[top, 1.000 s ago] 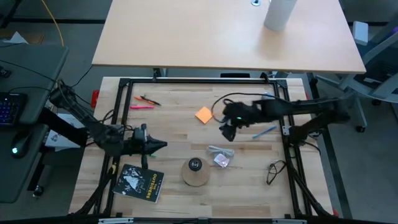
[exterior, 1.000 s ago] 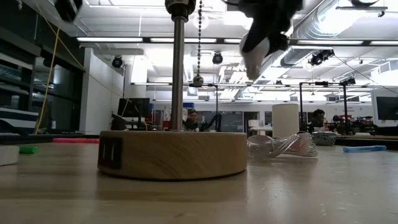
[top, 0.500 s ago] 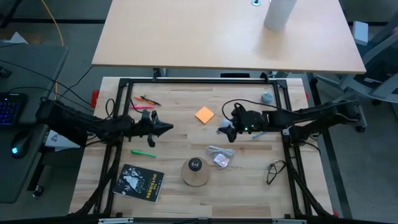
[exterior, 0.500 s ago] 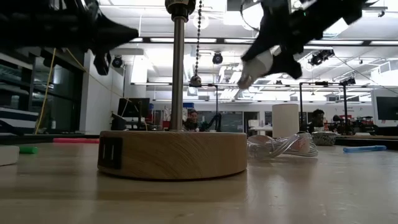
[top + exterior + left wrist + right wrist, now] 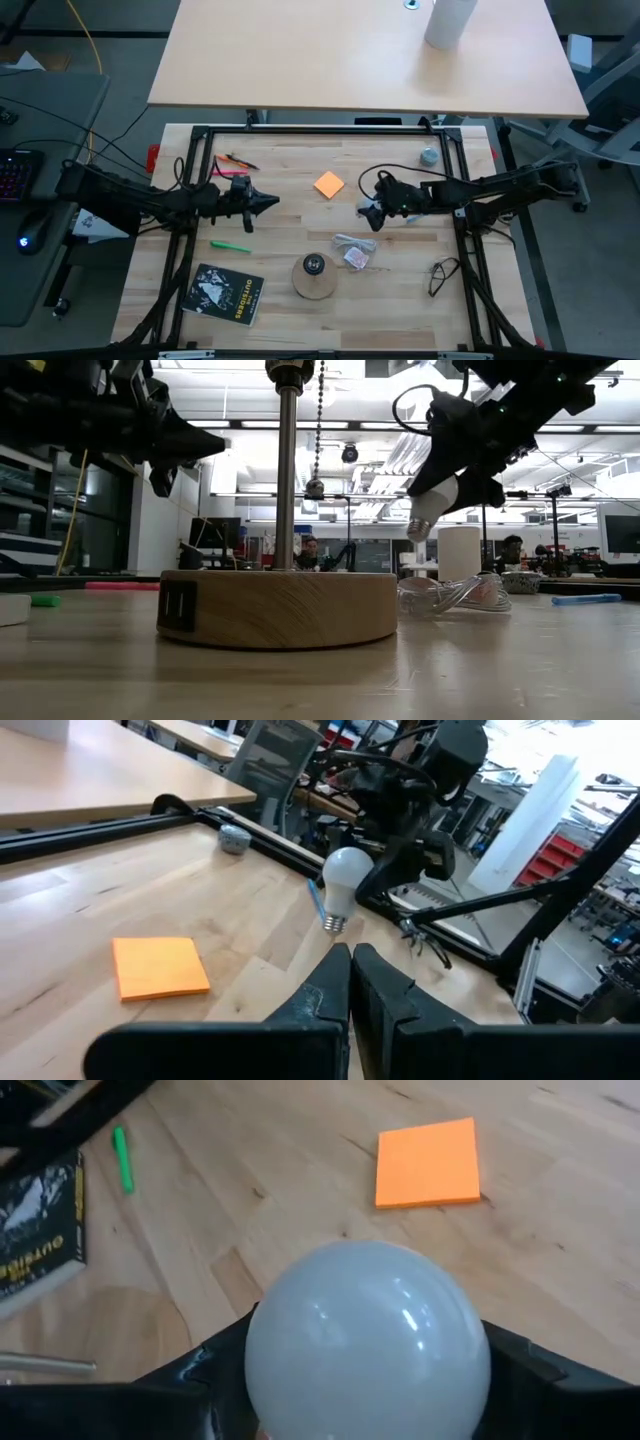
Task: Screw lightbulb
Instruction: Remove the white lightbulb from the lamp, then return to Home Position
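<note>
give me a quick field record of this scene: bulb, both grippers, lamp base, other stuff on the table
bulb: white lightbulb held above the table, threaded base pointing down
right gripper: right gripper shut on the lightbulb, near the orange note
left gripper: left gripper shut, holding nothing, pointing toward the table's middle
lamp base: round wooden disc with a socket, nearer the front edge, no bulb in it
other items: plastic packet, black book, green marker, blue pen

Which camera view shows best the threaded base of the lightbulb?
The low view: the lightbulb hangs in side profile in the right end effector, its base pointing down. The left wrist view shows the base smaller. The right wrist view shows only the globe. In the high view it is tiny.
</note>
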You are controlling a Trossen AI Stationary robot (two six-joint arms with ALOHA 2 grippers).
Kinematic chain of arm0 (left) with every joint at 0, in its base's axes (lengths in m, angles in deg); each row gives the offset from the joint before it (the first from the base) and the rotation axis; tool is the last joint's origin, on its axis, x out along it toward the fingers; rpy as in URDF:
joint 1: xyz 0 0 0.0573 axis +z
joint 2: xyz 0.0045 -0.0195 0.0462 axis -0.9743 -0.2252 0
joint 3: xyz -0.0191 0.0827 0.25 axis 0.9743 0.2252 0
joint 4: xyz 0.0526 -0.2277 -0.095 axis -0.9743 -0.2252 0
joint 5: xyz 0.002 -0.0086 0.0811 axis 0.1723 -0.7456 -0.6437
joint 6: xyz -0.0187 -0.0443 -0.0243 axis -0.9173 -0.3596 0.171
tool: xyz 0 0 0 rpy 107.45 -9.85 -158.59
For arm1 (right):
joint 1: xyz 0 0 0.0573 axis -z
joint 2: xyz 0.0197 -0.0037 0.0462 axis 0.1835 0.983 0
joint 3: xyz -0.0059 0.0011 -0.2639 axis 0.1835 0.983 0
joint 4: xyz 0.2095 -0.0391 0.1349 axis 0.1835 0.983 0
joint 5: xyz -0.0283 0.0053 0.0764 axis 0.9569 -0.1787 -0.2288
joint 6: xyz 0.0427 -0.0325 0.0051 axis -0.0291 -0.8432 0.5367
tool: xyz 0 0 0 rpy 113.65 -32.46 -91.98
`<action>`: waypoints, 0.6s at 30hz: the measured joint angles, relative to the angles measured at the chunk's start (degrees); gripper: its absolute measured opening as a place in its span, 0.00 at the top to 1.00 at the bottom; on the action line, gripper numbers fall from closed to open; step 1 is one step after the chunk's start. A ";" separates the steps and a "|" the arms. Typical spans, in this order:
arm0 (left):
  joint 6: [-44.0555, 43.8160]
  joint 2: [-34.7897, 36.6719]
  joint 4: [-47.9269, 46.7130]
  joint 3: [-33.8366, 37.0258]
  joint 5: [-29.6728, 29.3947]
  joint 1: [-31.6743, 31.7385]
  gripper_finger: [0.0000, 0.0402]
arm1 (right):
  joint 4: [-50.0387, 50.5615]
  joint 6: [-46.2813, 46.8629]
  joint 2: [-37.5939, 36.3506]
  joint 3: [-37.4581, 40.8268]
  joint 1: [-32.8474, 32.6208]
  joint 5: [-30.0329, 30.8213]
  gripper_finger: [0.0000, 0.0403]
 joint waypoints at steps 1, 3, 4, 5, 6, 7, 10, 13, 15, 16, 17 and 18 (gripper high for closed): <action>0.02 0.00 0.00 0.00 0.00 0.05 1.00 | 0.06 -0.82 0.00 0.00 0.00 0.04 0.36; 0.06 0.00 0.00 0.00 0.00 0.21 1.00 | 0.86 -1.65 0.00 0.00 0.01 0.02 0.32; -0.07 0.00 0.03 0.00 -0.01 0.24 1.00 | 1.17 -2.17 0.00 0.00 0.04 0.03 0.29; -0.16 0.00 0.10 0.00 0.00 0.24 1.00 | 1.30 -2.49 0.00 0.00 0.15 0.02 0.26; -0.14 0.00 0.27 0.00 0.00 0.24 1.00 | 1.56 -2.72 0.00 0.00 0.34 -0.02 0.22; -0.16 0.00 0.53 0.00 0.00 0.24 1.00 | 1.97 -3.21 0.00 0.00 0.54 0.08 0.19; -0.12 0.00 0.49 0.00 -0.30 0.24 1.00 | 1.57 -4.78 0.02 0.00 0.98 -0.42 0.09; 0.23 0.00 0.44 0.00 -0.96 0.67 1.00 | 0.86 -9.23 0.02 0.00 0.97 -1.38 0.05; 0.99 0.00 0.45 0.00 -1.14 1.41 1.00 | 0.54 -11.19 0.01 0.09 0.41 0.68 0.04; 1.82 0.00 0.46 0.00 -1.16 1.83 1.00 | -0.68 -11.35 -0.33 0.83 0.02 2.42 0.04; 2.99 0.00 0.46 0.02 -1.17 2.28 1.00 | -2.13 -11.31 -1.00 2.22 -0.33 4.02 0.04; 4.16 0.00 1.00 0.25 -1.12 2.92 1.00 | -4.20 -11.05 -2.03 4.20 -0.62 5.08 0.04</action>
